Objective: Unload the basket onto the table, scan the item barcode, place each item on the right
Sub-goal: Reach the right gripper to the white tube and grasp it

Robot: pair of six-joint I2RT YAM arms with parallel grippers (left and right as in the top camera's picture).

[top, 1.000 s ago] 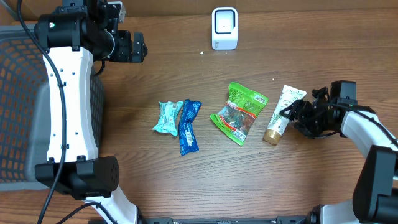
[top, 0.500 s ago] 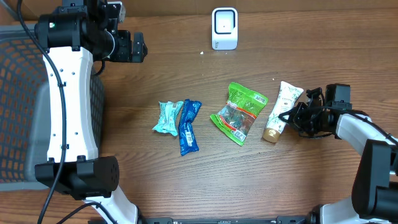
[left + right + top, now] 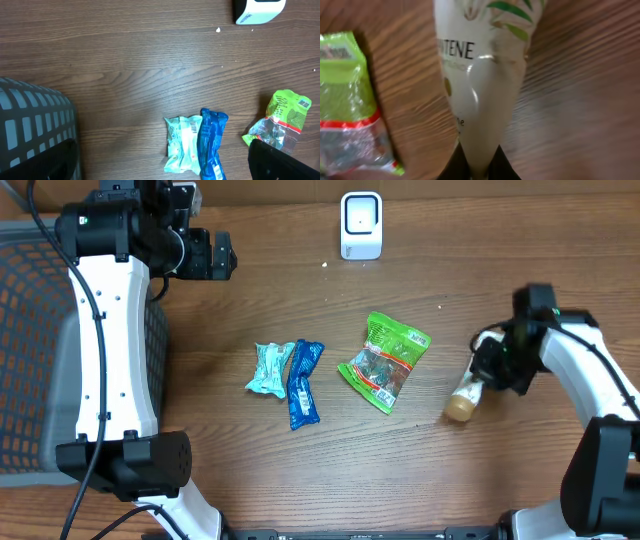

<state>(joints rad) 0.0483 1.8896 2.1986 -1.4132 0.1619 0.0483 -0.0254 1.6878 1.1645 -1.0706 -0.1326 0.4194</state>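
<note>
From above I see the right gripper (image 3: 492, 363) closed on the white plastic tube with a gold cap (image 3: 466, 396). The tube lies slanted at the right side of the brown wooden table (image 3: 200, 470), its cap towards the near edge and its other end showing past the claw. I cannot tell whether the cap touches the wood. Only the right wrist camera shows the grip itself: two dark fingers (image 3: 451, 167) press on the narrow part of the tube, and the brand letters and green leaves can be read on its body. I find no barcode there. The green foil snack bag (image 3: 385, 362) lies just beside the tube, apart from it. The white box-shaped scanner (image 3: 361, 225) stands at the far edge, well apart from the tube. The left gripper (image 3: 222, 256) hangs high near the far left with its jaws spread wide; its camera looks down on the pale teal packet (image 3: 182, 145) and the blue packet (image 3: 212, 142), which touch side by side. The grey mesh basket (image 3: 25, 330) is at the left. The left arm covers much of it, so I cannot tell its contents.
</note>
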